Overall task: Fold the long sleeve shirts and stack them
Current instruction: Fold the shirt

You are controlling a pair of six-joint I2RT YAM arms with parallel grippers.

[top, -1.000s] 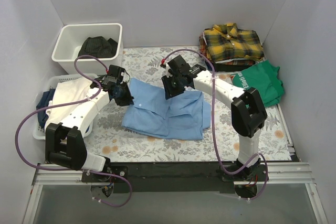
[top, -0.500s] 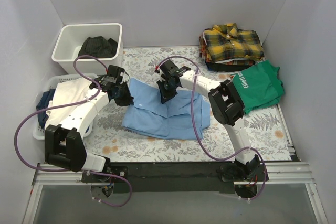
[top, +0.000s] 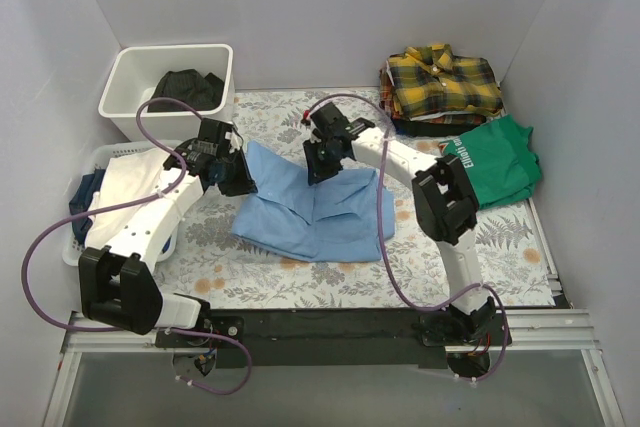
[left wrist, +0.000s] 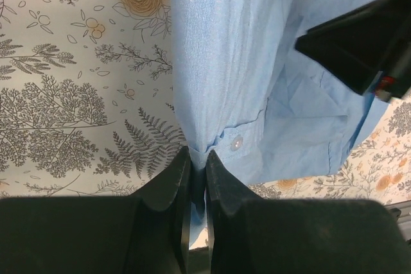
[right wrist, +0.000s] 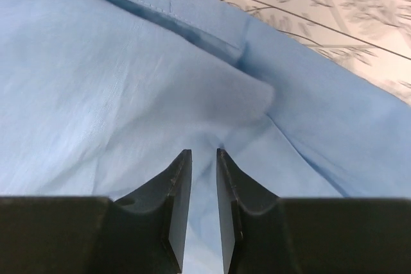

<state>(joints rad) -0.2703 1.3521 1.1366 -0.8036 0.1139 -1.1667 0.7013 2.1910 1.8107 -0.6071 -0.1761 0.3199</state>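
Table [top: 300, 282] first: its flowered cloth fills most of my overhead view. The light blue shirt [top: 320, 217] lies near the middle of it, partly folded, between my two arms. At the left edge sits the laundry basket [top: 92, 159], heaped with white cloth [top: 125, 182]. Behind it is the white bin [top: 125, 72] with the black garment [top: 185, 89] inside. Toward the far right corner lies the green T-shirt [top: 495, 162]. Just behind that, the yellow-and-black plaid shirt [top: 440, 82] rests folded on a small pile of darker cloth, well apart from the blue one.

Down to the tools. The left gripper [left wrist: 196, 158] is at the blue shirt's left edge, its jaws all but closed with a fold of blue cloth pinched between them, close by a button [left wrist: 236, 142]. The right gripper [right wrist: 203, 155] is down on the shirt's far edge. Its jaws stand a narrow slit apart with blue cloth showing in the slit, and I cannot tell whether they have hold of it.
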